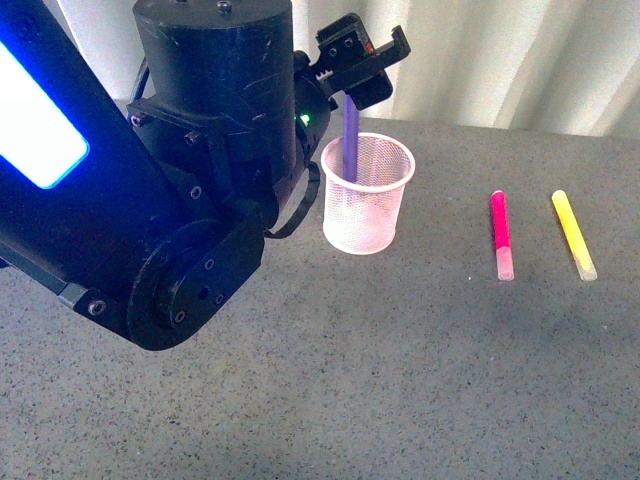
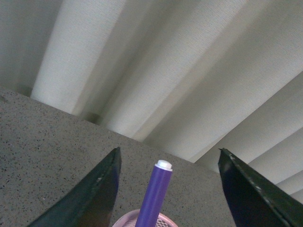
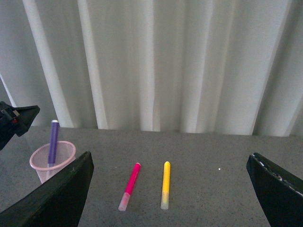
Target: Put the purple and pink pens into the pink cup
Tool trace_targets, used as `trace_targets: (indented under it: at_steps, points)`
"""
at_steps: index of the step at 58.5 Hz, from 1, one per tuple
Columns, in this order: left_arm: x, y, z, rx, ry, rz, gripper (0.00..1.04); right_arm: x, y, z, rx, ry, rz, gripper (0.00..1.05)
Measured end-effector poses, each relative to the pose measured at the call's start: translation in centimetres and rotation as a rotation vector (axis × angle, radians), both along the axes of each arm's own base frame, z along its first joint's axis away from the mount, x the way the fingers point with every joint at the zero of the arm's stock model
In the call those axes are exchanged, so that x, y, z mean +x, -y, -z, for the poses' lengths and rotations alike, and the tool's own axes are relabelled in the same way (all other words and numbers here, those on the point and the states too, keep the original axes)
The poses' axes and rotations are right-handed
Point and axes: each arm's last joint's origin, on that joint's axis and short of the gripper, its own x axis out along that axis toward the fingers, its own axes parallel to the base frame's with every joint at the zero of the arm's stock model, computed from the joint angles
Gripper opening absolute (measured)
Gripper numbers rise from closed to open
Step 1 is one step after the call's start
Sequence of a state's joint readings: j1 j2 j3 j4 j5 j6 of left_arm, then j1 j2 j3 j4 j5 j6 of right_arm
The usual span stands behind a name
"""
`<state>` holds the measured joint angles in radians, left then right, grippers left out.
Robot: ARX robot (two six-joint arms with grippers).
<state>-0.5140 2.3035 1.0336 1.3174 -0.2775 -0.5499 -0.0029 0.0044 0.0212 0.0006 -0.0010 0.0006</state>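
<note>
Front view: I log the violet-purple highlighter pen (image 1: pixel 351 135) standing in the light pink wire-mesh cup (image 1: pixel 367 205), done; left gripper (image 1: pixel 360 62) just above it; magenta-pink highlighter pen (image 1: pixel 501 235) lying well apart from the cup, not yet inserted.
Left wrist view: jaws wide, purple pen between them, untouched.
Right wrist view: right gripper (image 3: pixel 170 158) wide, holding nothing.

Speckled grey tabletop (image 1: pixel 400 380) carrying one cup and two loose pens.
The pink cup (image 1: pixel 367 195), made of wire mesh, stands upright towards the back of the tabletop. Well to its right the pink pen (image 1: pixel 501 236) lies flat with its pale cap towards the robot. The yellow pen (image 1: pixel 573 234) lies near it on the far side, slightly angled, its pale end also nearer, and the two pens do not touch.
</note>
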Motion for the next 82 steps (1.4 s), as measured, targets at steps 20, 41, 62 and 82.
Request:
trace_targets:
  at_steps: [20,41,62,82]
  points:
    - [-0.2,-2.3,-1.5,0.035,-0.012,0.044,0.98,0.0,0.0,0.0,0.0,0.0,0.0,0.98]
    - [-4.4,-11.9,-6.6,0.235,-0.108,0.09,0.98,0.0,0.0,0.0,0.0,0.0,0.0,0.98]
    - [-14.8,-21.0,-7.7,0.348,-0.248,-0.056,0.98,0.0,0.0,0.0,0.0,0.0,0.0,0.98]
    - [-18.8,-20.1,-7.5,0.54,0.012,-0.243,0.46,0.0,0.0,0.0,0.0,0.0,0.0,0.98]
